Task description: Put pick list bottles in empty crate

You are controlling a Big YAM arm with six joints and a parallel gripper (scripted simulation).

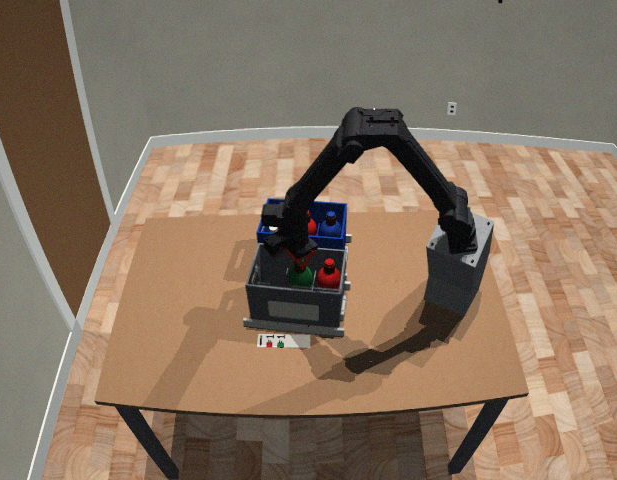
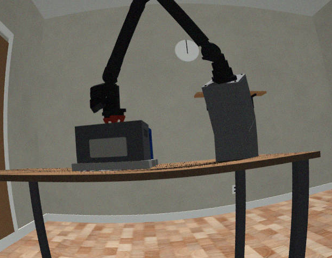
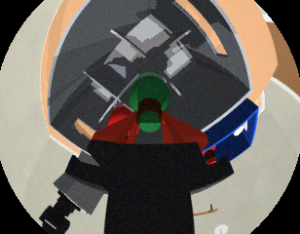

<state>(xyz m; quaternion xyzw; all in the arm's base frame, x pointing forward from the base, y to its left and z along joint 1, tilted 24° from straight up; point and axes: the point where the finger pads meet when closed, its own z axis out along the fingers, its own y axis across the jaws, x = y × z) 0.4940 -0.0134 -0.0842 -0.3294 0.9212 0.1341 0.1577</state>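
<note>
— Where's the green bottle (image 1: 300, 276) (image 3: 150, 90)?
— Inside the grey crate (image 1: 294, 304) (image 2: 108, 143) (image 3: 189, 104), beside the red bottle (image 1: 328, 276) (image 3: 120, 115), with the gripper (image 1: 301, 264) (image 2: 114, 121) (image 3: 149, 114) above it
— And the fingers?
— Grasping its neck, red tips on both sides
— The pick list (image 1: 283, 341)?
— On the table (image 1: 194, 382) (image 2: 188, 167), near the grey crate — one red, one green

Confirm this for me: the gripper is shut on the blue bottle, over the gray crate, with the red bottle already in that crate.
Wrong bottle: the gripper is shut on the green bottle, as the wrist view shows. It is over the gray crate, with the red bottle already in there.
</note>
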